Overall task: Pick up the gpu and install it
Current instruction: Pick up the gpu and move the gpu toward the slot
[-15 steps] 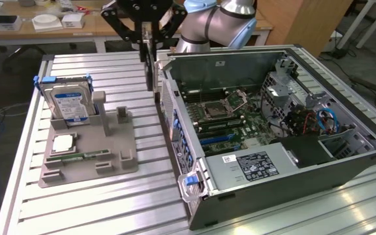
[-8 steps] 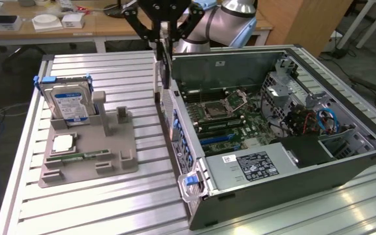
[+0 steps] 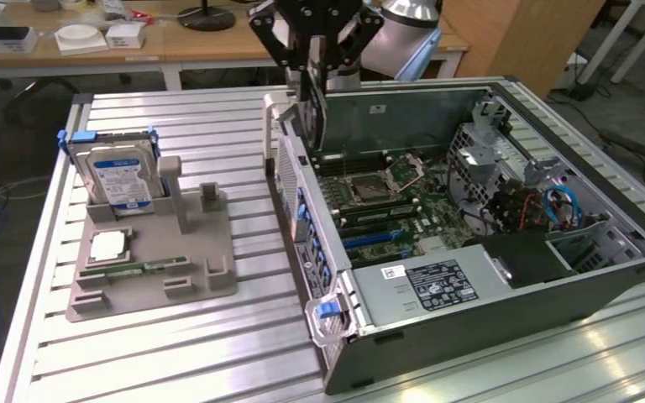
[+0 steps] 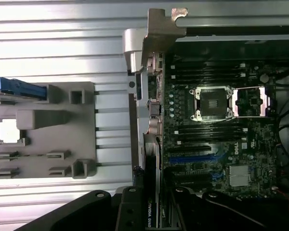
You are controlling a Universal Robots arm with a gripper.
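Now one end effector [image 3: 319, 67] clamps one gpu [image 3: 313, 117] upright over one open case [image 3: 469, 344].

Claw [image 3: 320, 65] grips gpu [image 3: 315, 117] upright, on edge, above the rear wall of open computer case [image 3: 502, 277]. Hard drive [image 3: 118, 176] stands in gray holder [image 3: 154, 269] on desk [image 3: 188, 353].

A hard drive [image 3: 118, 176] stands upright in a grey fixture [image 3: 177, 252] on a slatted table [image 3: 188, 353].

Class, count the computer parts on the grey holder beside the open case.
3: a hard drive upright at the far end, a processor chip midway, a memory stick nearest the camera. None looks hidden.
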